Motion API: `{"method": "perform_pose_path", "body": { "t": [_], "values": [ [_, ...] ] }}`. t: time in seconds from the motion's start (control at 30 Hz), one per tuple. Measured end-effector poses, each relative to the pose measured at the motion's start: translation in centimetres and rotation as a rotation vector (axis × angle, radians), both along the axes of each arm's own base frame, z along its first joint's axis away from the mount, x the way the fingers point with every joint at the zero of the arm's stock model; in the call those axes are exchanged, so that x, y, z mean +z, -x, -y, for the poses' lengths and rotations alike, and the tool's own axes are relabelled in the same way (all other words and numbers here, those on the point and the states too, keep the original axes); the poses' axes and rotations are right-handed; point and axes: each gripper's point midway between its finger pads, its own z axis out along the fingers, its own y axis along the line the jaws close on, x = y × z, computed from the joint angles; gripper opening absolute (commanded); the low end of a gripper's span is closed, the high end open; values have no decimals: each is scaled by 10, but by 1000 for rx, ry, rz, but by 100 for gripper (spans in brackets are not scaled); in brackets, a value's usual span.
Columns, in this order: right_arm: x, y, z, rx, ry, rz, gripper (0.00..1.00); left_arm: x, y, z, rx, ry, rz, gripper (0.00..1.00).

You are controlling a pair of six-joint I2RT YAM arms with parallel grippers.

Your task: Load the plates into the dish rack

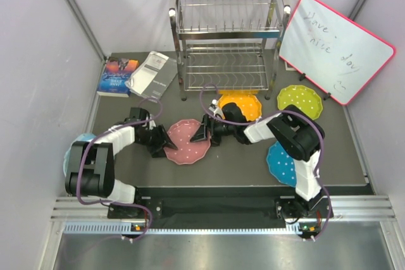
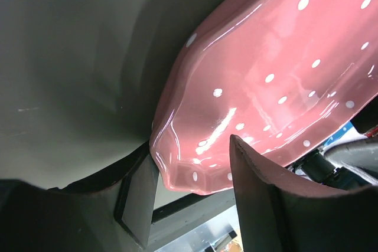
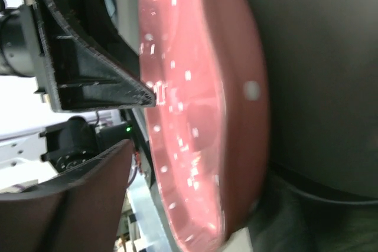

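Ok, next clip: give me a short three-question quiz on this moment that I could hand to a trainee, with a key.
1. Multiple choice: the left gripper and the right gripper sit at opposite edges of one plate. Which colour is it? A pink, B orange, C blue.
2. True or false: no plate stands in the dish rack yet.
3. Short answer: which plate lies nearest the whiteboard?
Key: 1 A, the pink plate. 2 True. 3 The yellow-green plate.
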Motion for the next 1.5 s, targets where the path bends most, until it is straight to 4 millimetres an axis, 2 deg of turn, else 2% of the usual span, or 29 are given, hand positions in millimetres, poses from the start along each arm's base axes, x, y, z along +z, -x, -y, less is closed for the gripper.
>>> {"method": "perform_pose_path", "body": {
  "t": [0.03,0.13,0.17,0.23,0.27,0.3,0.37,0.4,0.43,0.47,0.57,0.67,0.8,0.9,0.97,1.0,1.07,1.1,1.23,1.27,1.37,1.5],
  "values": [
    [-1,0,0,-5,5,0,54,0,0,0,-1,0,0,55],
    [-4,-1,1,-14,20,-3,43,0,1,0,-1,1,6,54],
    [-4,-2,1,-15,22,0,34,0,2,0,-1,1,7,54],
    [-3,-3,0,-6,28,9,21,0,3,0,-1,-4,12,55],
    [-1,-5,-1,0,29,18,6,0,3,-1,-1,-7,16,56],
    [2,-7,-4,10,30,25,0,1,3,-1,-4,-11,21,57],
    [8,-13,-8,39,42,74,0,2,3,-2,-10,-20,38,62],
    [12,-14,-9,55,50,96,0,3,3,-3,-17,-29,51,77],
    [15,-16,-10,71,59,123,0,4,3,-4,-26,-37,66,85],
    [17,-16,-9,85,71,143,0,7,2,-2,-39,-29,84,99],
    [30,-18,0,133,121,209,0,20,-3,-6,-101,-56,182,99],
    [53,-24,14,170,162,301,0,47,-15,-12,-158,-84,319,99],
    [113,-52,39,174,216,472,0,114,-46,-18,-211,-134,609,99],
    [178,-89,56,113,237,638,0,172,-68,-21,-241,-189,822,99],
    [222,-110,65,64,251,746,0,196,-82,-26,-242,-240,916,98],
    [248,-119,71,35,263,803,0,202,-87,-29,-240,-265,944,98],
    [302,-135,80,-26,275,922,0,202,-93,-33,-240,-301,960,96],
    [335,-141,85,-75,277,990,0,199,-94,-35,-243,-314,954,96],
    [442,-149,106,-280,250,1250,0,183,-104,-44,-227,-364,909,95],
    [463,-151,112,-335,247,1305,0,180,-106,-46,-221,-376,901,95],
    [503,-162,129,-502,283,1421,0,178,-111,-50,-214,-401,905,95],
    [527,-194,157,-763,444,1519,0,181,-118,-53,-204,-423,934,95]
  ]
}}
